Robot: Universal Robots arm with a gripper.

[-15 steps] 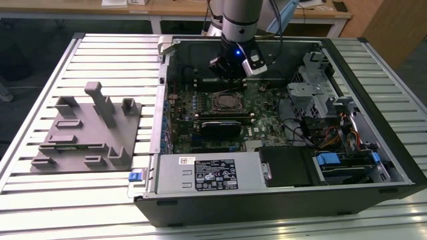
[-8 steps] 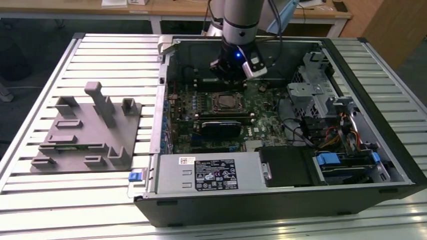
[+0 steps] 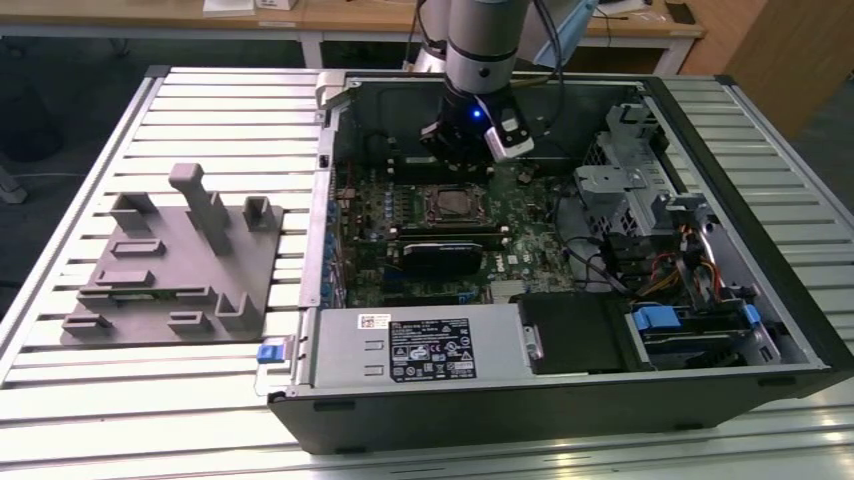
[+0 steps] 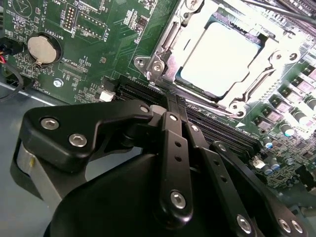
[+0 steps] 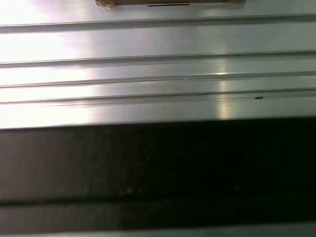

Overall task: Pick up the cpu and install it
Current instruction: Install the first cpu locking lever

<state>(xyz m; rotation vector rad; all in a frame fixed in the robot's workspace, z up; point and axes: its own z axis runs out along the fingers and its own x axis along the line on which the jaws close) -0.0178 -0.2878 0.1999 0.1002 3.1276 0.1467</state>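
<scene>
The cpu (image 4: 223,58) sits flat inside the socket (image 4: 217,64) on the green board (image 4: 98,44), in the second wrist view. Its pale, shiny top faces up, and the metal frame runs around it on all sides. It looks like it is already in its place, so the frame can keep it from sliding.

The claw (image 3: 470,150) hangs above the board inside the open computer case (image 3: 747,250). In the exterior view it is just behind the socket, up in the air and not touching it. The black arms of the claw are big and close in the second wrist view, and the tips are in sight, closed together. So I can tell that the claw is clenched. I see nothing held in it.

The case lies on its side on the desk (image 3: 200,100), so the board faces up and the arm can reach straight down into it. A grey holder block (image 3: 174,270) stands on the desk, at the exterior view's left of the case. A round silver battery (image 4: 42,49) sits on the board, well apart from the socket.
</scene>
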